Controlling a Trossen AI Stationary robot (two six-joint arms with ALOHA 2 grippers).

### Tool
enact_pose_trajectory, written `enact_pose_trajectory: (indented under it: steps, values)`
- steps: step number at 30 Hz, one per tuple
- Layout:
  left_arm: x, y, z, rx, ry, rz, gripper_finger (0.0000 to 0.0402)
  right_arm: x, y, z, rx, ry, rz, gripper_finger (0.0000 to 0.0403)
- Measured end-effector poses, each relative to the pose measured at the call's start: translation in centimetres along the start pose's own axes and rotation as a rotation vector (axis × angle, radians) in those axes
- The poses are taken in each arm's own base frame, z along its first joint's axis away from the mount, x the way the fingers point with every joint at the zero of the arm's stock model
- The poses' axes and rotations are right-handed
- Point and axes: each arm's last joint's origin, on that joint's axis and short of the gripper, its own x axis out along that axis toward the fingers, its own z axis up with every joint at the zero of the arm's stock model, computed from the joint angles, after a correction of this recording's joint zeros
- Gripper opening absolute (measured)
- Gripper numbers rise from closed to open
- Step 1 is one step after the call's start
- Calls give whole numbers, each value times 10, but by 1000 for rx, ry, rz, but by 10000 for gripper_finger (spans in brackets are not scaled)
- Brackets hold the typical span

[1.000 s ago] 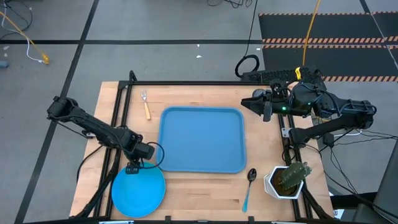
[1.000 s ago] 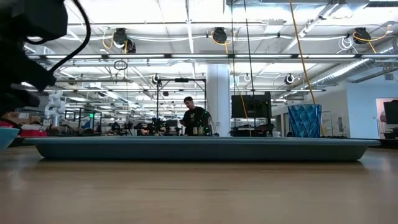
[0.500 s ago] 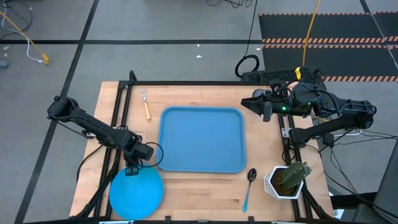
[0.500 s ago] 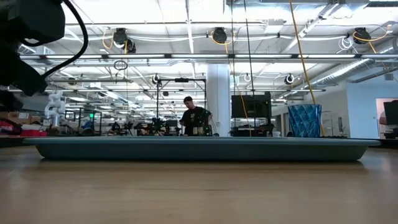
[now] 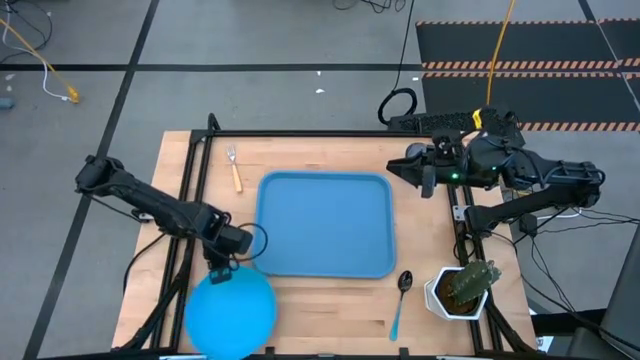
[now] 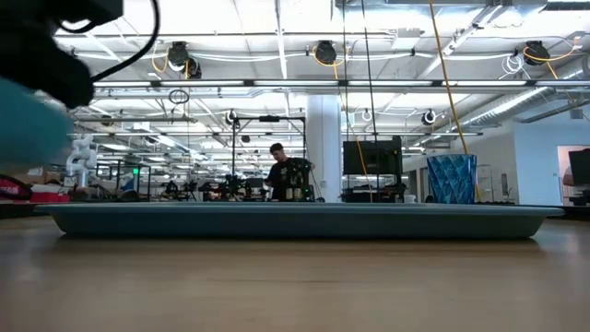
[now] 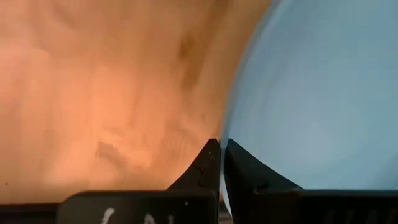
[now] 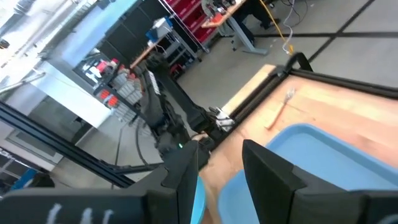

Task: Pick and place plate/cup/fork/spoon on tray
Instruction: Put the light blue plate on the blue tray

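Note:
The round blue plate [image 5: 232, 314] hangs above the table's near left corner, with my left gripper [image 5: 218, 272] shut on it. In the low view it shows as a blur at the left [image 6: 28, 120]. The blue tray [image 5: 325, 222] lies mid-table. The orange-handled fork [image 5: 235, 170] lies beyond the tray's far left corner. The blue-handled spoon [image 5: 400, 300] lies near its near right corner. The cup [image 6: 452, 178] shows only in the low view, beyond the tray [image 6: 295, 221]. My right gripper [image 5: 412, 168] hovers open at the tray's far right corner. My left gripper pinches the plate's rim [image 7: 225, 127] at its far edge between its two fingers, which meet on either side of the rim. The fingers [image 7: 205, 163] come from above, pointing down. The plate is lifted clear of the table, about level, reaching toward the near edge.
A white pot with a cactus [image 5: 462, 290] stands at the near right, beside the spoon. Black frame rails run along the table's left, far and right sides. People and benches show in the room beyond the table [image 6: 288, 175].
My left gripper has shut on the plate's far rim and then risen, going slightly toward the tray. The plate has come up off the table and now hangs clear of it.

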Motion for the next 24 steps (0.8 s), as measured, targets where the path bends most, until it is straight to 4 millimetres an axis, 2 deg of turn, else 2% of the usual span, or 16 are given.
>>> enact_pose_trajectory:
  steps: [4, 12, 18, 24]
  values:
    - [-12, 0, 10, -148, -83, 3, 6, 9, -7, -10, 35, 3, -1, 121]
    - [-39, 6, 33, -428, -294, -8, 6, 20, -4, -16, 49, -37, 191, 121]
    - [-53, 24, 55, -665, -448, -44, 6, 17, -4, -15, 31, -50, 201, 121]
    - [-53, 42, 85, -818, -529, -85, 5, 9, -4, -11, 17, -68, 218, 121]
